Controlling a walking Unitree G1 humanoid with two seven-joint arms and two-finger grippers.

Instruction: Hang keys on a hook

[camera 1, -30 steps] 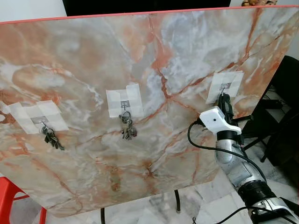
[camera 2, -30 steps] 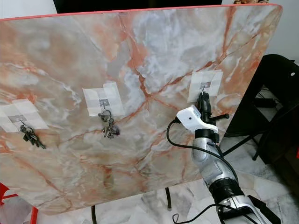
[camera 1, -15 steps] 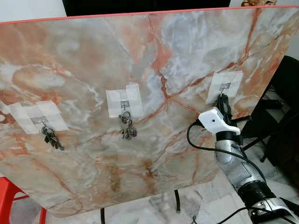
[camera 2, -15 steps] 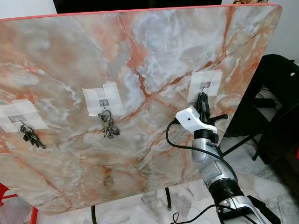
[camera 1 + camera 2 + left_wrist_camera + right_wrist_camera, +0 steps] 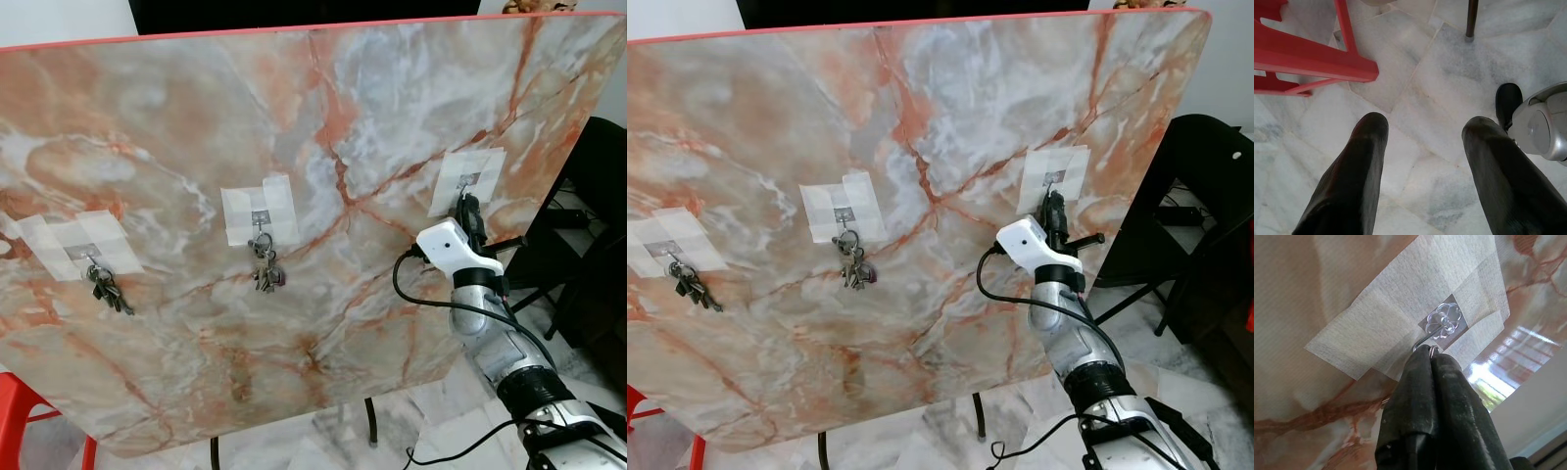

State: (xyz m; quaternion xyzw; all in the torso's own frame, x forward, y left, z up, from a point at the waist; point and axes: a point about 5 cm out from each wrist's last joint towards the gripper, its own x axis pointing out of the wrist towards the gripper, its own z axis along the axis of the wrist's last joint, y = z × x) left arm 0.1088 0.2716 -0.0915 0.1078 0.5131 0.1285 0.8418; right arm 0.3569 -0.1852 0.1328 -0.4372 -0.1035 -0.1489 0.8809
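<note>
The right gripper [image 5: 1431,352] has its fingers [image 5: 1415,396] pressed together on a thin key ring [image 5: 1431,348], whose loop sits right at the tip of the hook [image 5: 1422,341], just below its flower plate; the keys themselves are hidden. At right of the head view this is the third of three taped hooks on the tilted marble table [image 5: 176,127]. Two bunches [image 5: 106,290] [image 5: 265,269] already hang. The left gripper [image 5: 1420,152] hangs spread over the floor.
</note>
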